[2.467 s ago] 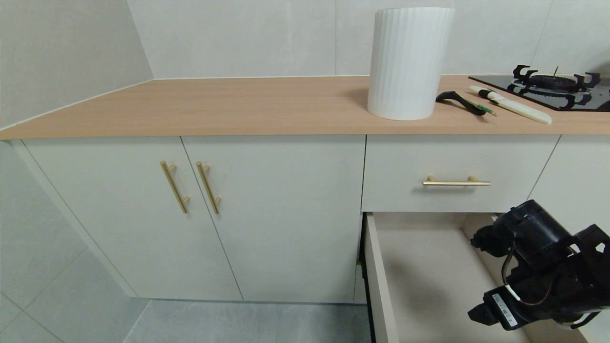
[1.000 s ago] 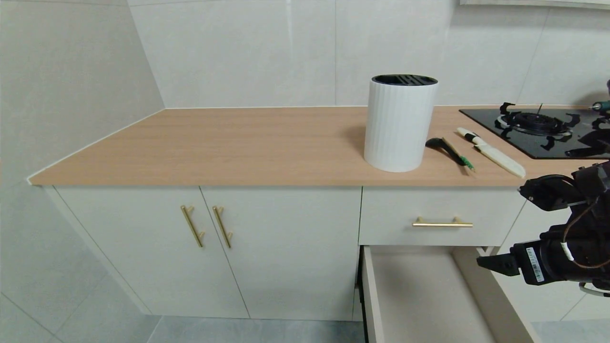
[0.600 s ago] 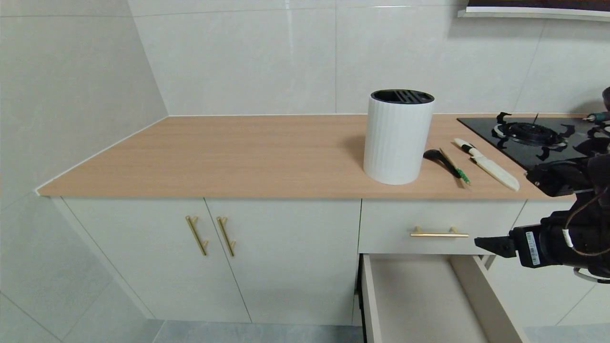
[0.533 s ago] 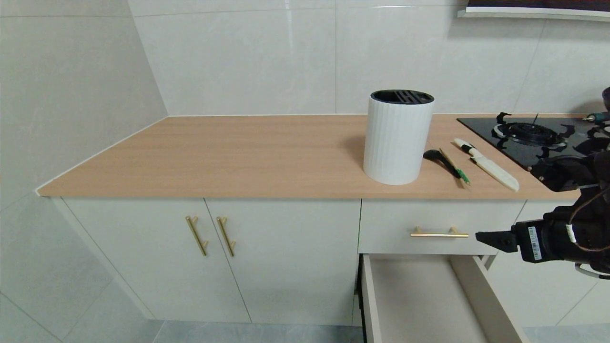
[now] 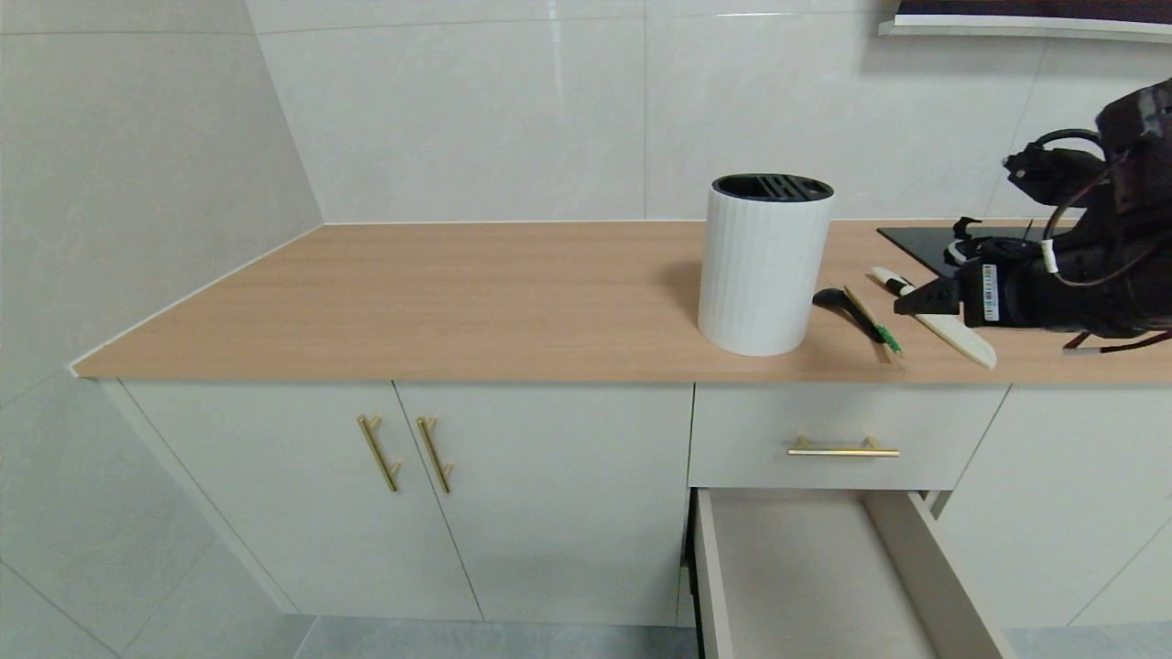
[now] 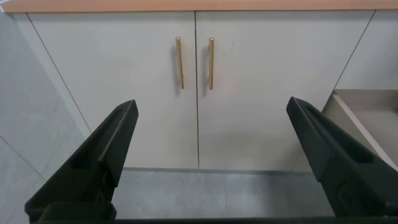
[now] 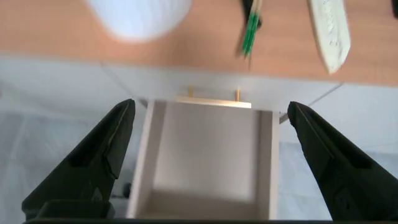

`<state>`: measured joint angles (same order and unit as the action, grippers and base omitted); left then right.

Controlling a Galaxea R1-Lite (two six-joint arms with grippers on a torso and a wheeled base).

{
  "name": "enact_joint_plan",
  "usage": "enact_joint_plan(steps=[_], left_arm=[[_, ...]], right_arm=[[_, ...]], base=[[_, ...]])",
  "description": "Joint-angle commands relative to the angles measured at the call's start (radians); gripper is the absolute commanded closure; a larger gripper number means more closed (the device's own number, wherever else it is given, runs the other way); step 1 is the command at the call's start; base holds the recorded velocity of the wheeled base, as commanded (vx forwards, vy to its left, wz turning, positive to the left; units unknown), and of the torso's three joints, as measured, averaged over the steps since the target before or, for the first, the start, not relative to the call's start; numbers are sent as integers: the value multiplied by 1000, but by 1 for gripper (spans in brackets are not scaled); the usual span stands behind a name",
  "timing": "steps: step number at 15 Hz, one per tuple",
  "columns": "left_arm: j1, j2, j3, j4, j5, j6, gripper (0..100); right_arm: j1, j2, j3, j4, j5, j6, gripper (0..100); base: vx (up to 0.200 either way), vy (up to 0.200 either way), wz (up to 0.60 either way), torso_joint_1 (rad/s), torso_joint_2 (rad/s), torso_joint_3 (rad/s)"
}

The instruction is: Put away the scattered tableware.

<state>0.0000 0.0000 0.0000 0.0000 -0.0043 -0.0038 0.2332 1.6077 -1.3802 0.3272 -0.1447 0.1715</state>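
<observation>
On the wooden countertop (image 5: 476, 302) lie a black spoon (image 5: 837, 299), a pair of chopsticks with green ends (image 5: 874, 320) and a white knife (image 5: 952, 331), all just right of a white ribbed utensil holder (image 5: 765, 265). My right gripper (image 5: 920, 300) hovers above the counter next to the knife, and it is open with nothing held. In the right wrist view its fingers (image 7: 99, 162) frame the chopsticks (image 7: 250, 28), the knife (image 7: 329, 31) and the open drawer (image 7: 205, 162) below. My left gripper (image 6: 211, 109) is open and empty, low down, facing the cabinet doors (image 6: 199, 93).
The lower drawer (image 5: 806, 577) stands pulled out and empty under a shut drawer with a gold handle (image 5: 842, 448). A black gas hob (image 5: 920, 240) lies at the counter's right end. Tiled walls close the back and left. The counter's left half is bare wood.
The head camera rose early on, then held still. My right arm has lifted from in front of the drawers to above the counter by the knife.
</observation>
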Motion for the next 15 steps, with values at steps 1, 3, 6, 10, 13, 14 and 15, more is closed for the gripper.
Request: enact_joint_plan(steps=[1, 3, 6, 10, 13, 14, 15], left_arm=[[0, 2, 0, 0, 0, 1, 0], [0, 0, 0, 0, 0, 1, 0], [0, 2, 0, 0, 0, -1, 0], [0, 2, 0, 0, 0, 1, 0], [0, 0, 0, 0, 0, 1, 0], [0, 0, 0, 0, 0, 1, 0], [0, 0, 0, 0, 0, 1, 0]], right_arm=[[-41, 144, -74, 6, -4, 22, 0], [-45, 193, -72, -51, -16, 25, 0], [-46, 261, -71, -120, -79, 25, 0], [-68, 337, -71, -203, -93, 22, 0], [-81, 371, -72, -258, -96, 22, 0], [-83, 376, -72, -267, -98, 22, 0], [-83, 380, -74, -269, -99, 22, 0]], base=[[0, 0, 0, 0, 0, 0], [0, 0, 0, 0, 0, 0], [0, 0, 0, 0, 0, 0], [0, 0, 0, 0, 0, 0], [0, 0, 0, 0, 0, 0], [0, 0, 0, 0, 0, 0], [0, 0, 0, 0, 0, 0]])
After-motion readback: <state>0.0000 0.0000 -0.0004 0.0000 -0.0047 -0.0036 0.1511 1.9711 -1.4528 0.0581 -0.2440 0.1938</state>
